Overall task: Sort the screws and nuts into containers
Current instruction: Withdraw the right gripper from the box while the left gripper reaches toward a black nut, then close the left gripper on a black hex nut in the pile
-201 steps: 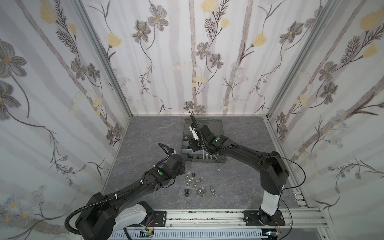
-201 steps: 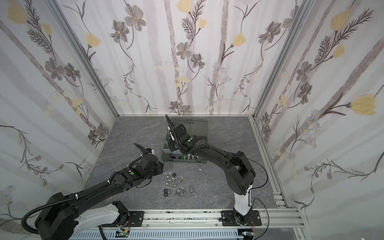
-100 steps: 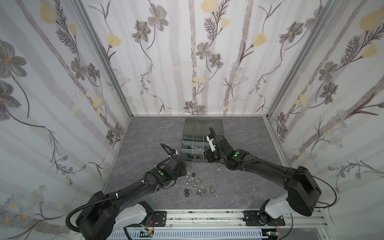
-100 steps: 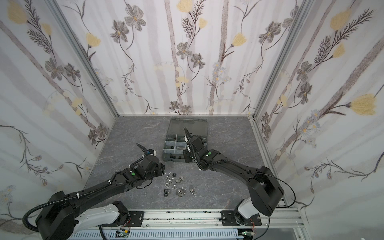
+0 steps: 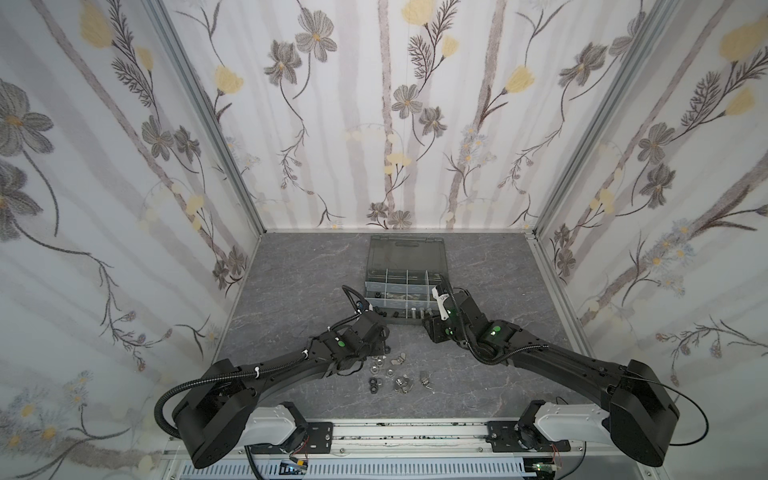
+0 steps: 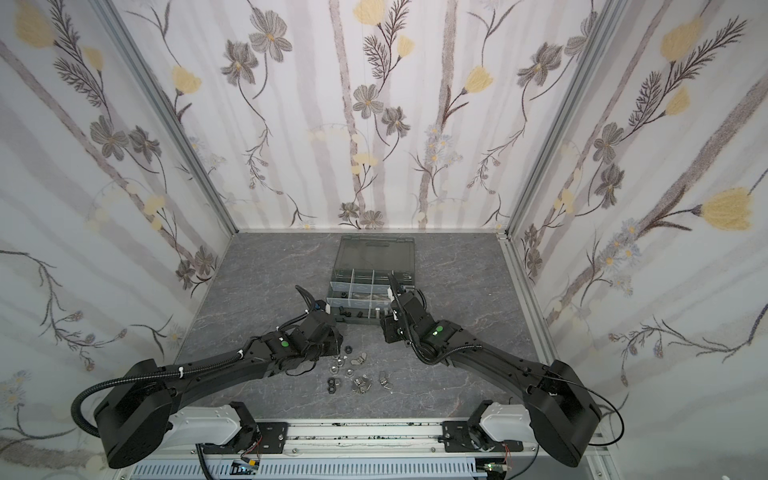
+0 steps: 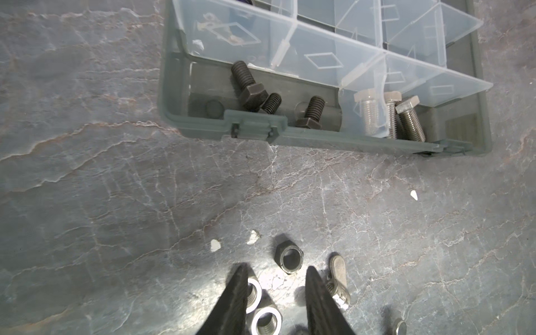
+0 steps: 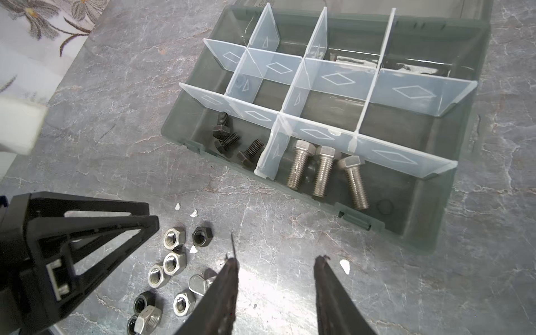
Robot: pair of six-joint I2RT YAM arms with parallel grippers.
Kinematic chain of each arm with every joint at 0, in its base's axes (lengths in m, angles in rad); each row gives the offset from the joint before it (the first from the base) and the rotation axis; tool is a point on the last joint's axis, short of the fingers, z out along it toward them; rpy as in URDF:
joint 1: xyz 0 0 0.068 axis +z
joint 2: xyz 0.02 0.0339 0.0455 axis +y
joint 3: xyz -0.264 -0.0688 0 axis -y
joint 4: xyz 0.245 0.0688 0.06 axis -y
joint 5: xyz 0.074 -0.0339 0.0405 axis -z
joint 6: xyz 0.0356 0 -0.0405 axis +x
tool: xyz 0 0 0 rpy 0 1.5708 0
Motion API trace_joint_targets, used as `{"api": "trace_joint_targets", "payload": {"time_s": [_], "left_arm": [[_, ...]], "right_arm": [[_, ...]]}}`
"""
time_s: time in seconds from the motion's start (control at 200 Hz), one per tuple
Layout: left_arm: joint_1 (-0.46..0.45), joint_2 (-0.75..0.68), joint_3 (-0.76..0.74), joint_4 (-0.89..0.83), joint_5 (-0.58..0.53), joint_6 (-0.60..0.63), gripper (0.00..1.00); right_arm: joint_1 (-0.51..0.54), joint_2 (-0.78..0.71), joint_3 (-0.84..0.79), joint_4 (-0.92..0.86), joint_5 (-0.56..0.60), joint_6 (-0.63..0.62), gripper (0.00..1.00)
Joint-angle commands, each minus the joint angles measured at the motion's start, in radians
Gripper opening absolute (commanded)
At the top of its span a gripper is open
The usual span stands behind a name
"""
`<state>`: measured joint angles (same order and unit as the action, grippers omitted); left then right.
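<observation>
Screws (image 5: 400, 312) lie in the bottom row of the organiser case (image 5: 405, 255) at centre frame in a top view, black screws (image 8: 222, 130) left of silver bolts (image 8: 322, 171). Nuts (image 5: 392, 372) lie loose on the tabletop (image 5: 311, 282) just below. Left jaws and right jaws both stand parted, gripping nothing.

The organiser case (image 8: 470, 145) sits mid-desk (image 5: 291, 291), toward the back edge, with its lid (image 5: 405, 254) laid open behind it. In the case's front row, three screws (image 8: 229, 142) lie in the left corner cell (image 7: 208, 84), and three other screws (image 8: 322, 171) lie in the cell (image 8: 406, 200) to its right. The nuts (image 8: 170, 263) lie scattered on the desk before the case, toward the front edge. The left claw (image 7: 278, 268) is at their back left side. The right claw (image 8: 277, 259) is between them and the case, to the right.
</observation>
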<state>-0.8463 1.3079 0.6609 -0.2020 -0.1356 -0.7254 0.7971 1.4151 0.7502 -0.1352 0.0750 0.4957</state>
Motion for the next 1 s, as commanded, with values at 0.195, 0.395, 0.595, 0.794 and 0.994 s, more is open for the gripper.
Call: {"api": "trace_joint_targets", "payload": {"time_s": [0.195,0.395,0.595,0.794,0.994], "left_arm": [[-0.040,0.128,0.080,0.003,-0.003,0.065,0.35],[-0.060,0.200,0.105,0.000,-0.001,0.087,0.35],[-0.076,0.239,0.132,-0.015,-0.032,0.106,0.34],[-0.085,0.283,0.165,-0.070,-0.063,0.118,0.34],[-0.096,0.301,0.180,-0.100,-0.089,0.105,0.34]], "right_arm": [[-0.006,-0.082,-0.063,0.014,0.046,0.040,0.45],[-0.007,-0.115,-0.090,0.009,0.048,0.051,0.45],[-0.009,-0.131,-0.118,0.016,0.048,0.069,0.45],[-0.009,-0.133,-0.126,0.019,0.043,0.071,0.46],[-0.010,-0.128,-0.137,0.029,0.036,0.074,0.46]]}}
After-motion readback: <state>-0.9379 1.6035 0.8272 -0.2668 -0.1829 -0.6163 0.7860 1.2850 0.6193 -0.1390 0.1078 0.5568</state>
